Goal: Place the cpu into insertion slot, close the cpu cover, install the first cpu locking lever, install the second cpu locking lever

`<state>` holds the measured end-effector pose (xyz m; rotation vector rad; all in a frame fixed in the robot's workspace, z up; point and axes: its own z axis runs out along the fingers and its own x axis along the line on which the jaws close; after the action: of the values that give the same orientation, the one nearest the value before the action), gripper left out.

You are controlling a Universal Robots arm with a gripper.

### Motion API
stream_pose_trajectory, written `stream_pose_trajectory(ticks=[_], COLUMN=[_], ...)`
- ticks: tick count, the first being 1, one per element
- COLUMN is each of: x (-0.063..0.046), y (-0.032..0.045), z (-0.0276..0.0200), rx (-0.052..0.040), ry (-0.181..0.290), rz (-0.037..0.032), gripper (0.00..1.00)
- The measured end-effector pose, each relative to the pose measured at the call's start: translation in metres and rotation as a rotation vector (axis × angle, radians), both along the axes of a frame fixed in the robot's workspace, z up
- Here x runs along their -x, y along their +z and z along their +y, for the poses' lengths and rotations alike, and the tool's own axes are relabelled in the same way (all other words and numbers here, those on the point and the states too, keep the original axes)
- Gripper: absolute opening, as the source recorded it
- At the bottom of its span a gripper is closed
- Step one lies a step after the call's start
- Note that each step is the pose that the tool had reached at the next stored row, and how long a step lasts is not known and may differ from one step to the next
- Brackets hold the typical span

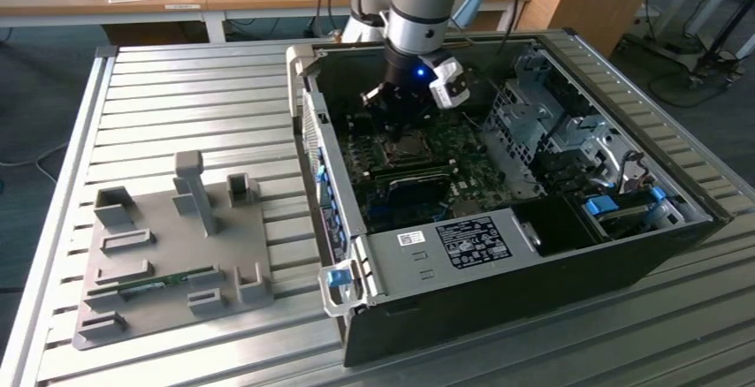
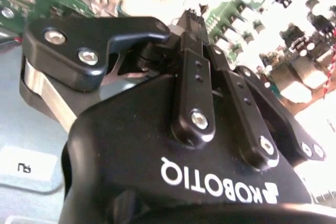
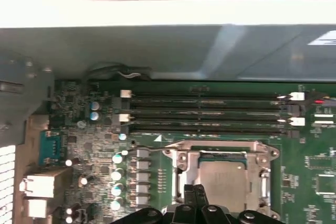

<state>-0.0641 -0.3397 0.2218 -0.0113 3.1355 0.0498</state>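
Cpu (image 3: 223,182) was seen seated in slot (image 3: 177,179), w/ cover (image 3: 226,154) laid flat around it. Gripper (image 3: 195,196) was seen just above slot, its fingers (image 2: 195,77) pressed together, nothing seen btwn them. Memory slots (image 3: 210,111) were seen just beside slot, all inside case (image 1: 496,281).

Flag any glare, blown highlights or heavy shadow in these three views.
Second wrist view: the motherboard beyond the hand is blown out to white. First wrist view: an overexposed white band sits beyond the computer case wall, while the cpu is evenly lit. Exterior view: the computer case interior sits in shadow around the hand; the table is evenly lit.
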Motion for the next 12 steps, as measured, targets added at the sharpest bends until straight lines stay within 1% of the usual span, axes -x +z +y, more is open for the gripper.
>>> stream_pose_trajectory(ticks=[7, 12], x=[-0.018, -0.022], y=[0.0, -0.0001], z=[0.0, 0.0], rx=[0.0, 0.0], ry=[0.0, 0.0], rz=[0.0, 0.0], gripper=[0.11, 0.11])
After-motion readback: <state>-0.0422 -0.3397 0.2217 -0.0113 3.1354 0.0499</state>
